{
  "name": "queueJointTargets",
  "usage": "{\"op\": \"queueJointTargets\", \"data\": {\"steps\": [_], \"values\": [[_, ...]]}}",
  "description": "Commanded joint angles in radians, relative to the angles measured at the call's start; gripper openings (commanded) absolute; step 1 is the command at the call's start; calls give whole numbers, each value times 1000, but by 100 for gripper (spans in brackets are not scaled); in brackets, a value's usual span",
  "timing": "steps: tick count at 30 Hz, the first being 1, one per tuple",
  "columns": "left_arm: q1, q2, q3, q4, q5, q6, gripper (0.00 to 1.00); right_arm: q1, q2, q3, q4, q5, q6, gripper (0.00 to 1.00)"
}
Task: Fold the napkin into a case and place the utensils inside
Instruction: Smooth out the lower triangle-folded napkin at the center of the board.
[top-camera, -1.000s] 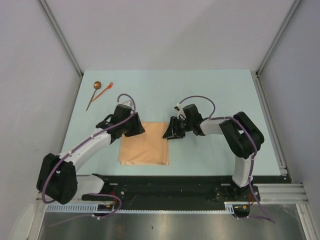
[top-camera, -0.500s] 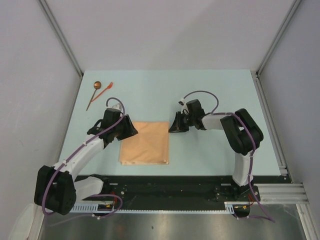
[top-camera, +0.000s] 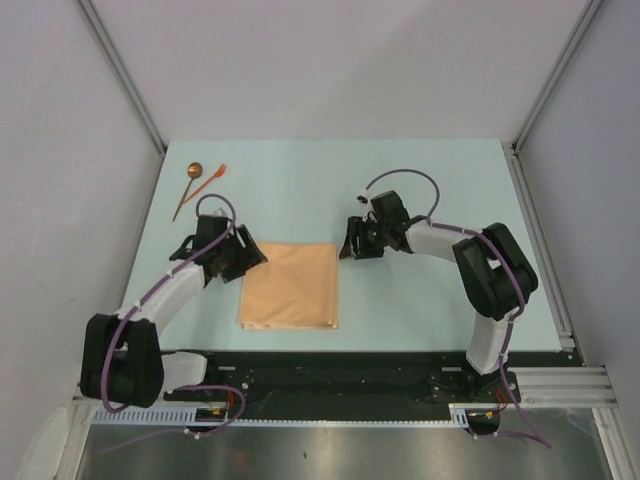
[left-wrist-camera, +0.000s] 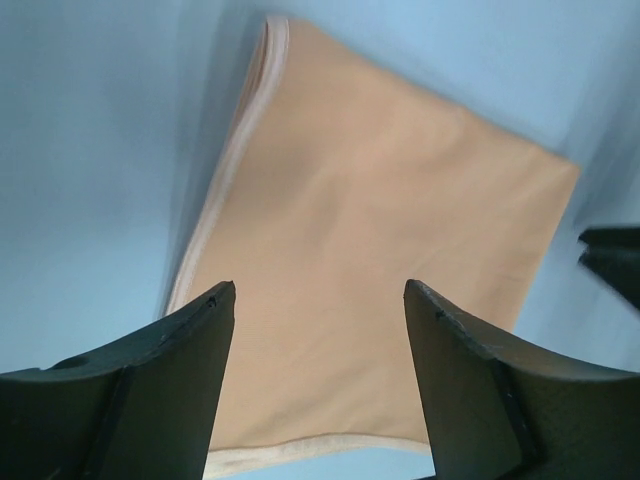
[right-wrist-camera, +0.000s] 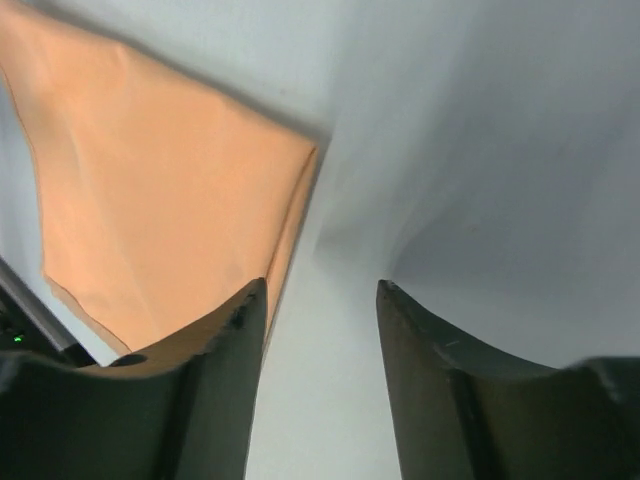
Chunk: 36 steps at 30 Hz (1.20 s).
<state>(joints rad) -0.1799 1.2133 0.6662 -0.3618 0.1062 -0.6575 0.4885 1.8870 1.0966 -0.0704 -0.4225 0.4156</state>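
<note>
The napkin (top-camera: 290, 285) lies flat on the counter (top-camera: 430, 180), near the middle and toward the arms, squared up so its near edge faces both arms. It is not yet a narrow case, so folding seems to be the step in hand.

The left pincer (top-camera: 252, 258) sits just off the far-left corner and the right pincer (top-camera: 348, 246) just off the far-right. Both have their jaws spread and hold nothing. Each is probably placed to take a corner together.

The spoon (top-camera: 187, 188) and fork (top-camera: 212, 178) wait at the far-left, well apart from the cloth and out of the way of folding.
</note>
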Motion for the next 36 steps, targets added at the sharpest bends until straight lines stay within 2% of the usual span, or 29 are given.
{"op": "queueJointTargets", "data": {"steps": [1, 4, 6, 13, 16, 18, 21, 25, 30, 36], "values": [[68, 118, 137, 23, 87, -18, 73, 117, -143, 2, -161, 185, -63, 63], [99, 118, 150, 21, 134, -19, 71, 189, -187, -59, -160, 130, -9, 74], [99, 66, 116, 47, 133, -21, 71, 220, -209, -107, -137, 102, 46, 78], [99, -18, 69, 43, 171, -13, 71, 323, -308, -308, 60, 99, 248, 78], [99, -44, 52, 41, 190, -8, 71, 334, -305, -363, 174, 52, 324, 75], [99, -61, 52, 26, 193, -2, 71, 343, -292, -406, 252, 24, 373, 70], [99, -83, 55, 11, 194, 9, 71, 361, -279, -443, 296, 28, 433, 66], [99, -106, 53, 6, 207, 9, 71, 372, -252, -448, 294, 33, 446, 60], [99, -100, 76, -8, 198, 24, 71, 364, -239, -469, 297, 36, 442, 46], [102, 12, 141, -16, 208, 48, 74, 331, -232, -477, 304, 13, 388, 37]]}}
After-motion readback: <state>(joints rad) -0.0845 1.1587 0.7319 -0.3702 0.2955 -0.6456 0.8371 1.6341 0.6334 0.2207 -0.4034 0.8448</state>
